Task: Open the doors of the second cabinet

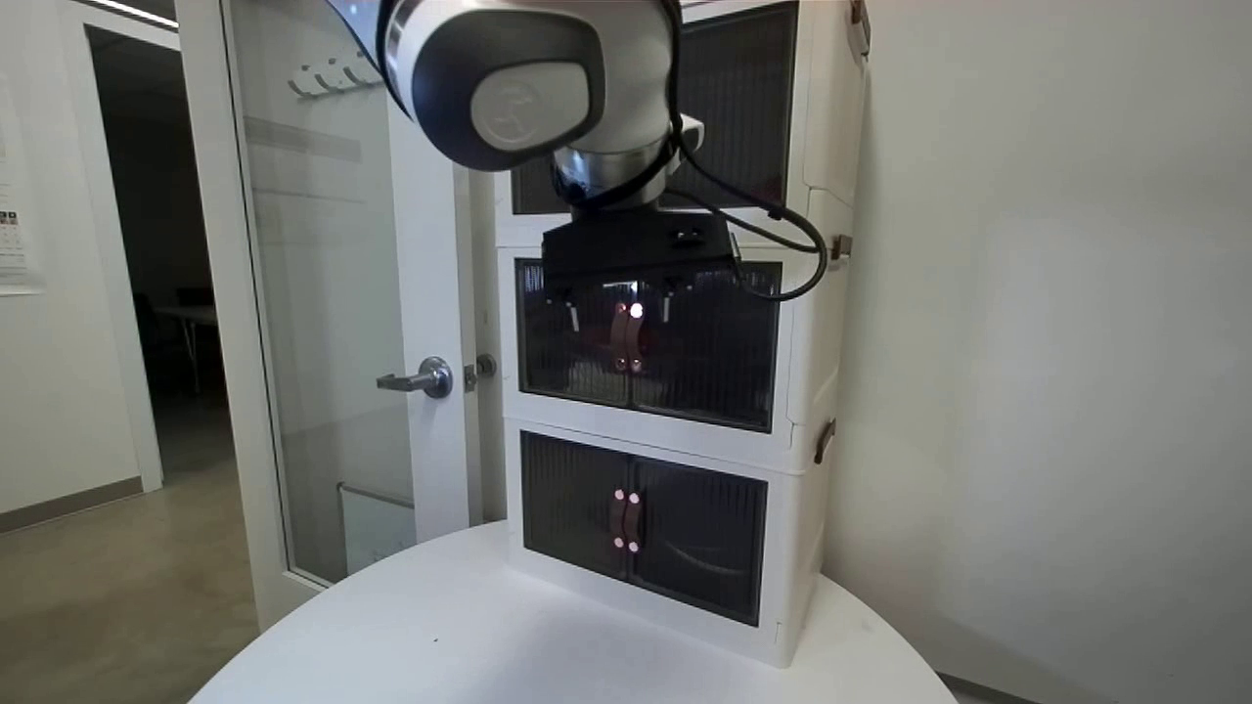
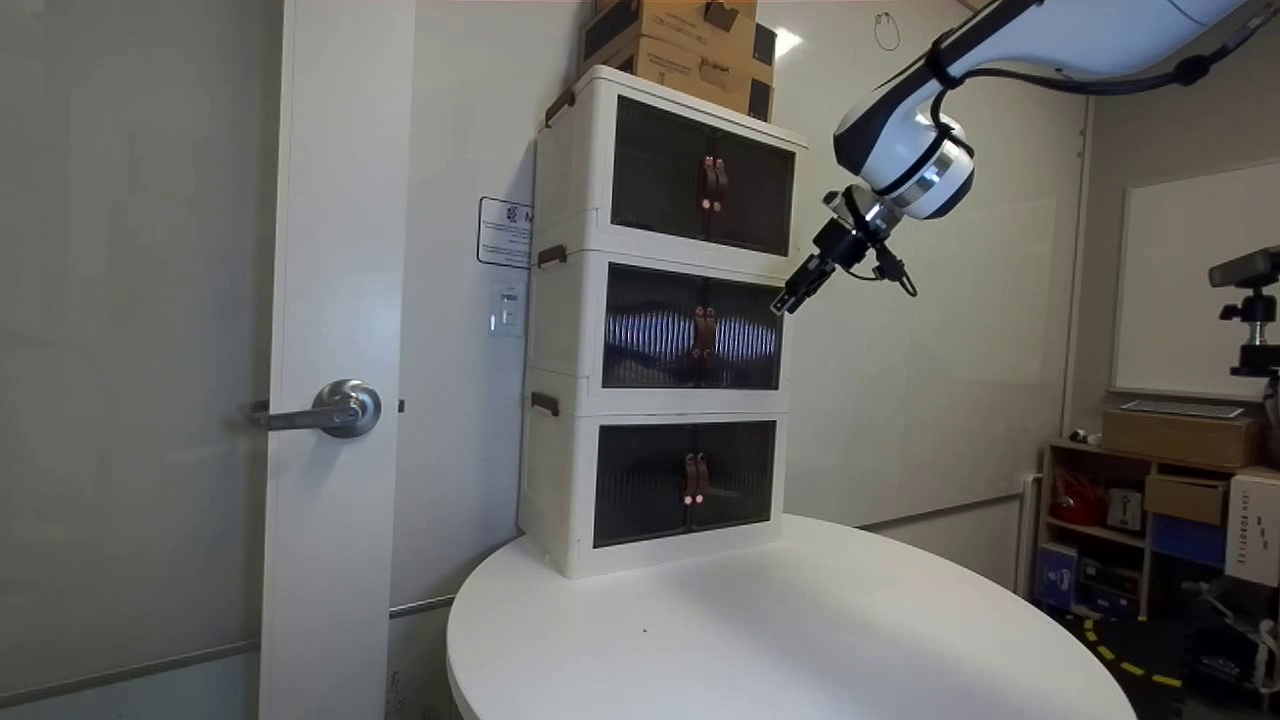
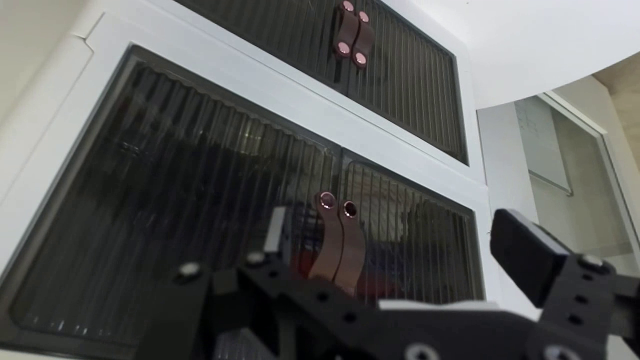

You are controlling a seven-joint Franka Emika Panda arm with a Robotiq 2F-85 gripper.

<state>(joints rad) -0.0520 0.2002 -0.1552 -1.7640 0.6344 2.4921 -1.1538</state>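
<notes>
The claw (image 1: 620, 313), spread wide, hangs over the round counter (image 2: 830, 640), in front of the doors (image 2: 690, 325) and apart from them. Beyond it, the doors are closed, their reddish-brown handles (image 3: 331, 245) side by side at the centre. They front the second cabinet (image 2: 560, 320), middle tier of the white stack (image 2: 690, 402) standing at the counter's far edge in both exterior views. Behind rises a pale wall (image 2: 960, 380).

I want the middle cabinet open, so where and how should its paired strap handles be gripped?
Probably mid-length on the brown strap handles, from the front: they seem to bow off the smoked doors between their end rivets. They stand upright, close together, so pinch across both outer edges.
</notes>
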